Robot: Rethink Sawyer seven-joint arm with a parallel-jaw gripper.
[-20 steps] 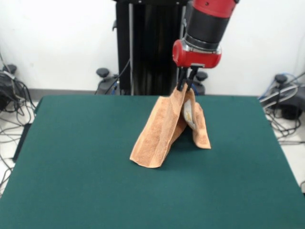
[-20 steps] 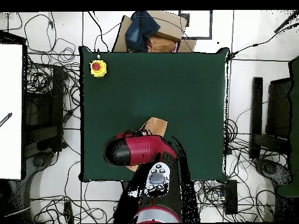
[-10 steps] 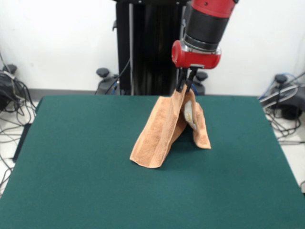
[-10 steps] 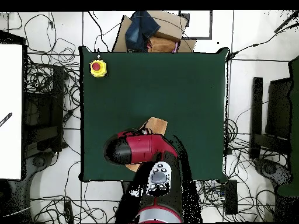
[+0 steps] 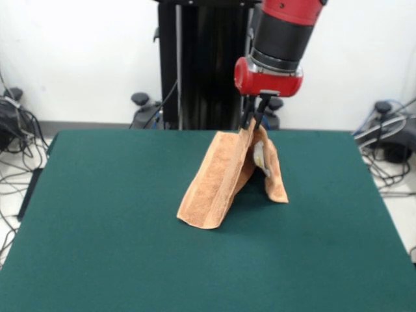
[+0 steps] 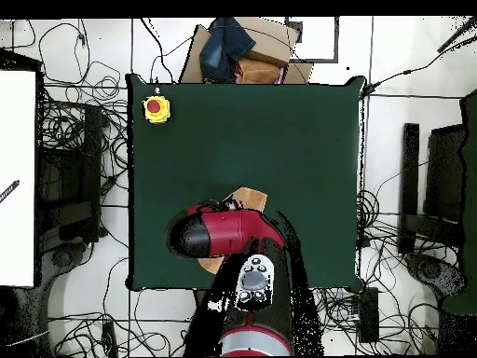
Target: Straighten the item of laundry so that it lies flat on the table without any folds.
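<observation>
The item of laundry, an orange-tan towel, hangs in a tent shape from my gripper, which is shut on its top edge. Its two lower ends rest on the green table, one at the front left and one at the right. A pale band shows on the inside fold. In the overhead view my red arm covers most of the towel, and the gripper itself is hidden beneath it.
A yellow box with a red button sits on the table's corner in the overhead view. Cardboard and dark cloth lie beyond the table's edge. Cables cover the floor around the table.
The gripper has shifted slightly with the towel's top edge; the towel's peak looks a little tauter. The lower ends have stayed in place.
</observation>
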